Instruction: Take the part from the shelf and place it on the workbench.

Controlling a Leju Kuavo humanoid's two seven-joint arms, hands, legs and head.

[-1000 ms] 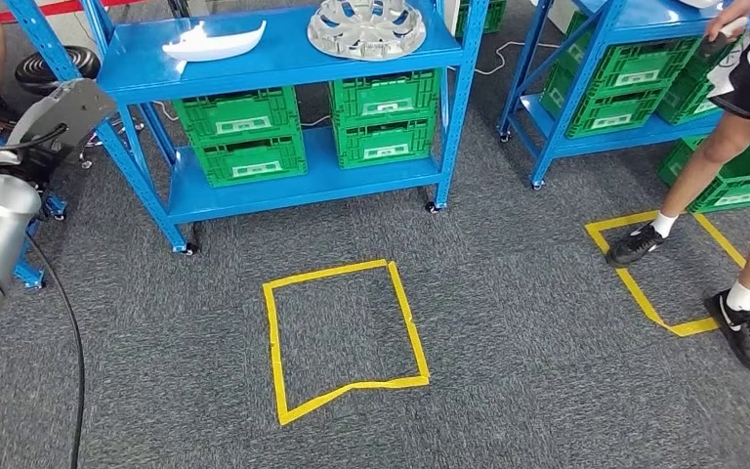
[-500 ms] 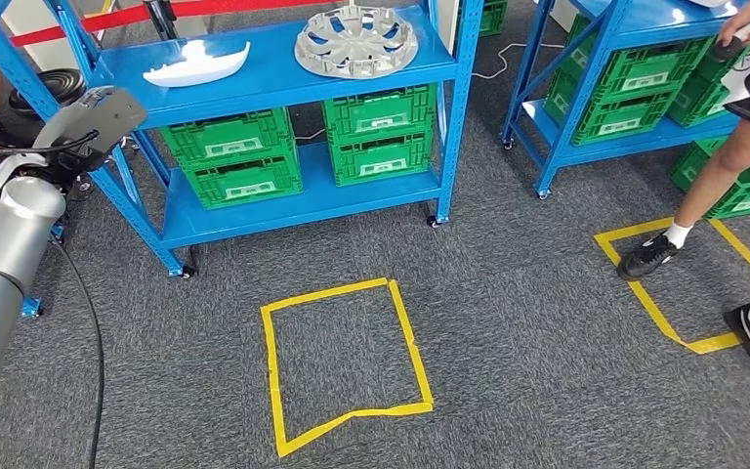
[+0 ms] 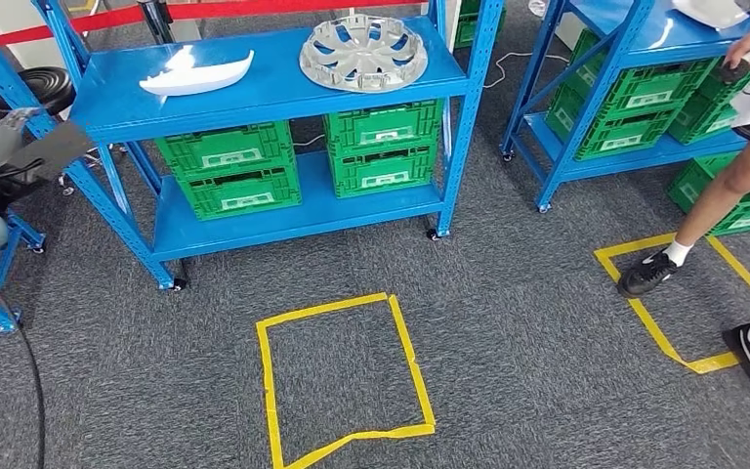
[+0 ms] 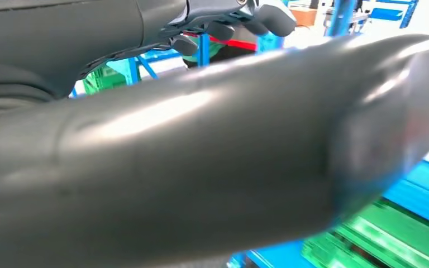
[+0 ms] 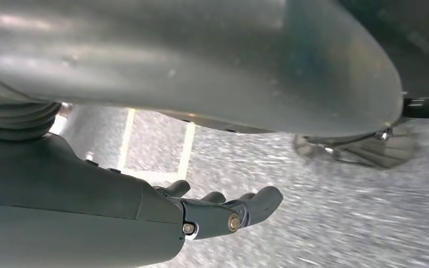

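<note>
A white curved part [image 3: 195, 73] lies on the left of the blue shelf's top level [image 3: 273, 93]. A silver wheel cover [image 3: 363, 51] lies to its right on the same level. My left arm [image 3: 20, 147] reaches in from the left edge, in front of the shelf's corner post. In the left wrist view the left hand [image 4: 240, 17] holds nothing, its thick thumb close to the lens. My right hand [image 5: 223, 212] hangs over the grey carpet with fingers loosely extended and nothing in them.
Green crates [image 3: 234, 171] fill the shelf's lower levels. A yellow tape square [image 3: 342, 376] marks the carpet before the shelf. A second blue shelf [image 3: 635, 88] stands at the right, where a person [image 3: 742, 195] stands on another tape square [image 3: 684, 293].
The whole picture has shifted, so the camera has moved and the shelf sits a little nearer. My left arm has dropped back toward the left edge. The person's feet have not shifted.
</note>
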